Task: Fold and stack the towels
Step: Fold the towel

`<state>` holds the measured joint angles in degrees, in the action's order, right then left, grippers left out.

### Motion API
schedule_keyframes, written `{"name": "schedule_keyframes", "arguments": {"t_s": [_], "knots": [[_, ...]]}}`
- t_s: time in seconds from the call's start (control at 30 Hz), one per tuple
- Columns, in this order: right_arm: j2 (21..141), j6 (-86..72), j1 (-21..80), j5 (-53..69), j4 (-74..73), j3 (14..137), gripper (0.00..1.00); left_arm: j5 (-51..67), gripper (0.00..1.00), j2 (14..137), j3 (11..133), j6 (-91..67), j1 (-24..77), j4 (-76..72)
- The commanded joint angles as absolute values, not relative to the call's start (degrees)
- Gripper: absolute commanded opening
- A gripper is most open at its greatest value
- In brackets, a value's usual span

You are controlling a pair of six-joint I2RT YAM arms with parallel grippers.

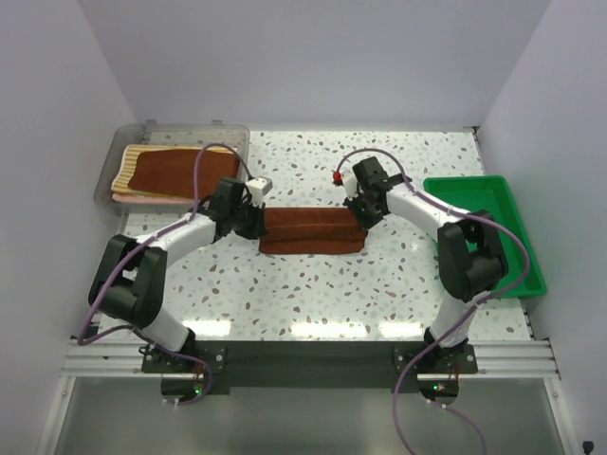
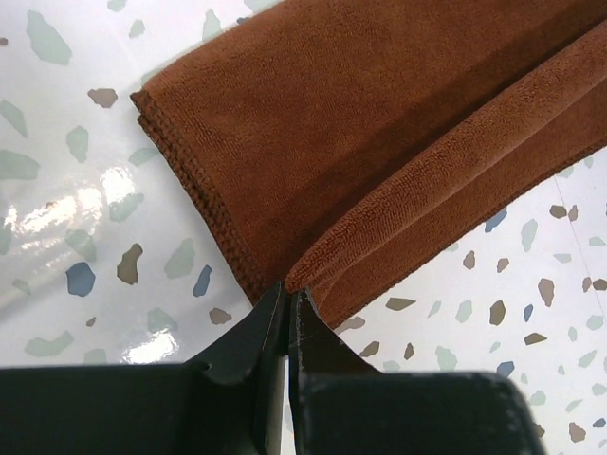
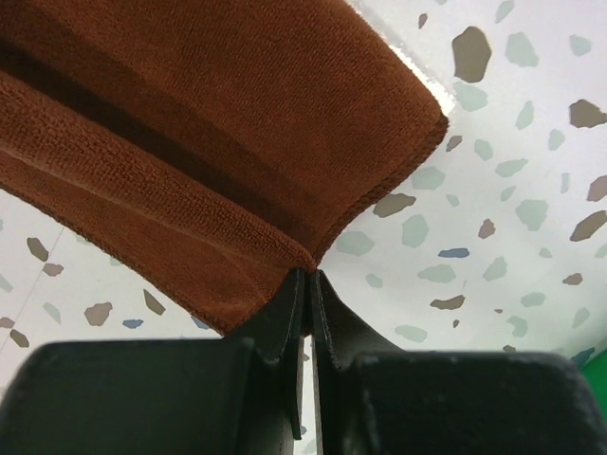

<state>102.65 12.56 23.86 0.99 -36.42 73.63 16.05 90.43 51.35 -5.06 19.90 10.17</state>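
Note:
A rust-brown towel lies stretched across the middle of the table between both arms, doubled lengthwise. My left gripper is shut on the towel's left end; in the left wrist view the fingertips pinch the raised fold of the towel. At the right end my right gripper is shut on the same towel, its tips clamped on the fold of the brown cloth. Another rust-brown towel lies on a yellow-and-white striped towel in the bin, above a salmon-pink edge.
A clear grey bin stands at the back left and holds the other towels. At the right edge of the table sits a green plastic tray. White walls close in the table on three sides.

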Motion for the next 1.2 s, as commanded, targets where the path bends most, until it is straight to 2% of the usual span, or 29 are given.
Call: {"name": "schedule_keyframes", "arguments": {"t_s": [0.0, 0.07, 0.13, 0.17, 0.33, 0.37, 0.43, 0.47, 0.57, 0.63, 0.73, 0.8, 1.03, 1.1, 1.17], "knots": [[103.18, 11.6, 24.43, -0.44, -36.65, 73.04, 0.0, 15.12, 0.0, 90.26, 50.54, -6.59, 20.13, 6.77], [103.62, 11.08, 24.52, -0.26, -36.56, 72.69, 0.01, 14.68, 0.0, 90.18, 50.1, -6.59, 20.13, 6.59], [103.8, 10.81, 24.87, -0.18, -37.09, 72.77, 0.04, 14.5, 0.07, 90.09, 49.66, -7.03, 20.13, 6.5], [103.89, 10.46, 25.05, -0.18, -37.52, 72.86, 0.06, 14.68, 0.14, 89.83, 49.57, -7.29, 20.13, 6.42], [100.29, 9.06, 25.66, 1.93, -38.23, 71.29, 0.19, 14.42, 0.31, 86.76, 48.08, -9.05, 20.3, 7.21], [99.41, 8.1, 25.84, 2.11, -39.02, 70.76, 0.21, 14.5, 0.38, 84.83, 47.55, -9.4, 20.3, 7.12], [96.78, 7.04, 26.45, 3.07, -40.07, 68.75, 0.29, 13.54, 0.46, 82.63, 45.11, -11.07, 20.65, 6.51], [95.72, 5.73, 26.63, 3.77, -40.25, 67.77, 0.32, 13.27, 0.57, 80.18, 44.04, -11.68, 20.74, 6.16], [90.19, 2.83, 27.6, 6.84, -39.99, 63.64, 0.39, 11.08, 0.75, 74.39, 40.96, -15.2, 20.92, 6.24], [85.81, 1.24, 27.77, 7.9, -39.38, 61.36, 0.5, 9.07, 0.8, 71.12, 39.3, -17.75, 21.09, 6.68], [82.36, -2.28, 27.77, 8.44, -37.01, 59.86, 0.53, 6.16, 0.8, 65.75, 39.02, -21.0, 21.71, 6.94], [80.86, -5.17, 27.77, 7.31, -33.5, 59.59, 0.53, 4.75, 0.76, 64.69, 40.59, -23.01, 22.41, 6.94], [84.54, -16.16, 27.77, 2.72, -23.48, 60.82, 0.5, 4.4, 0.59, 74.43, 49.99, -26.54, 28.29, 5.1], [86.65, -19.24, 27.77, 1.85, -21.1, 60.38, 0.49, 3.96, 0.51, 78.65, 50.89, -27.07, 29.26, 3.53], [87.54, -21.43, 27.77, 0.09, -18.3, 58.54, 0.47, 3.95, 0.39, 81.81, 50.1, -27.42, 29.53, 0.98]]}}
